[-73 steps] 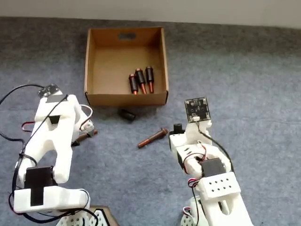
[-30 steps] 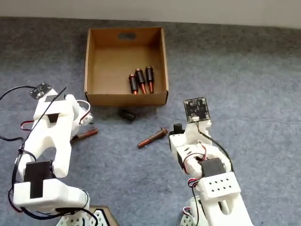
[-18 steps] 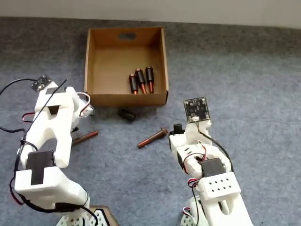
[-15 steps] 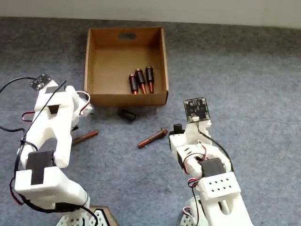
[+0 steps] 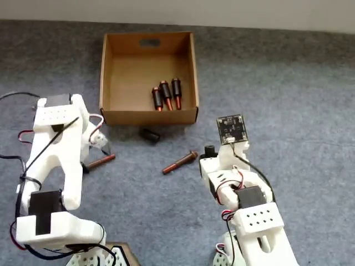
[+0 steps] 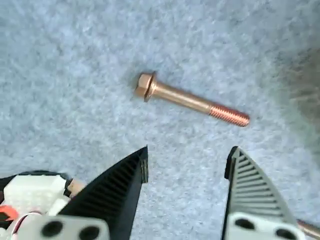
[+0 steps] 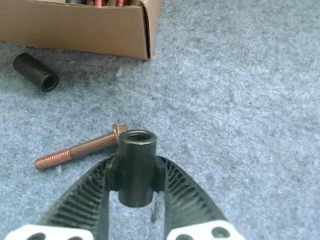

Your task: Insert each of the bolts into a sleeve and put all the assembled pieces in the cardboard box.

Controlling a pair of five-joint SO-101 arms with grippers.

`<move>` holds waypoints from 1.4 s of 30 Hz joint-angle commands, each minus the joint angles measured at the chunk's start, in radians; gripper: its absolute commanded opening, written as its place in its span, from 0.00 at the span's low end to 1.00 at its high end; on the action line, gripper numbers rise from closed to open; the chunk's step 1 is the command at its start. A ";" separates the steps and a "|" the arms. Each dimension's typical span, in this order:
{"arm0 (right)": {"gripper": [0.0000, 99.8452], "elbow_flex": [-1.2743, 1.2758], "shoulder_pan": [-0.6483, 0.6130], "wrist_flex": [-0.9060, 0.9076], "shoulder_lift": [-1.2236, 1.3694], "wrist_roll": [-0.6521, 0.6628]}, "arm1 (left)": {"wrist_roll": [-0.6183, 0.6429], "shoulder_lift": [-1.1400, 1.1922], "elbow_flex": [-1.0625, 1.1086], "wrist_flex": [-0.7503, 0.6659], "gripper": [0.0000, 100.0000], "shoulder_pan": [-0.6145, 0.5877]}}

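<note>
The left gripper [image 6: 187, 160] hangs, jaws apart, over a bolt [image 6: 190, 100]. The right gripper [image 7: 134, 172] is clamped on an upright sleeve [image 7: 136, 150] beside a second bolt [image 7: 80, 147]; a loose sleeve [image 7: 35, 71] lies by the box [image 5: 106, 72], which holds three assembled pieces [image 5: 166, 95].

Lit softly and evenly from overhead, with no hard glare anywhere on the grey tabletop [image 5: 299, 83]. Threw only a thin, soft-edged shadow along the foot of the front wall of the cardboard box [image 5: 148, 117], and left the inside of the box plainly lit. Brightened the left wrist view most, with a faint shadow just beside the bolt [image 6: 190, 102] and a darker patch toward one edge. Put a dull sheen on the rim of the black sleeve [image 7: 135, 167].
</note>
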 commanded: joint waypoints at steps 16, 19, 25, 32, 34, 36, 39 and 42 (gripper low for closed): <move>0.01 -0.007 0.012 -0.010 -0.019 0.015 | 0.008 -0.041 0.266 -0.439 0.19 -0.084; 0.01 -0.007 0.012 -0.010 -0.019 0.015 | 0.008 -0.041 0.262 -0.480 0.19 -0.090; 0.01 -0.007 0.012 -0.010 -0.019 0.015 | 0.008 -0.041 0.262 -0.595 0.19 -0.082; 0.01 -0.007 0.012 -0.010 -0.019 0.015 | 0.009 -0.047 0.262 -0.641 0.19 -0.076; 0.01 -0.007 0.012 -0.010 -0.019 0.015 | 0.008 -0.050 0.262 -0.635 0.19 -0.071; 0.01 -0.007 0.012 -0.010 -0.019 0.015 | 0.008 -0.051 0.259 -0.611 0.19 -0.071; 0.01 -0.007 0.012 -0.010 -0.019 0.015 | 0.008 -0.050 0.225 -0.578 0.19 -0.073; 0.01 -0.007 0.012 -0.010 -0.019 0.015 | 0.009 -0.050 0.186 -0.552 0.22 -0.071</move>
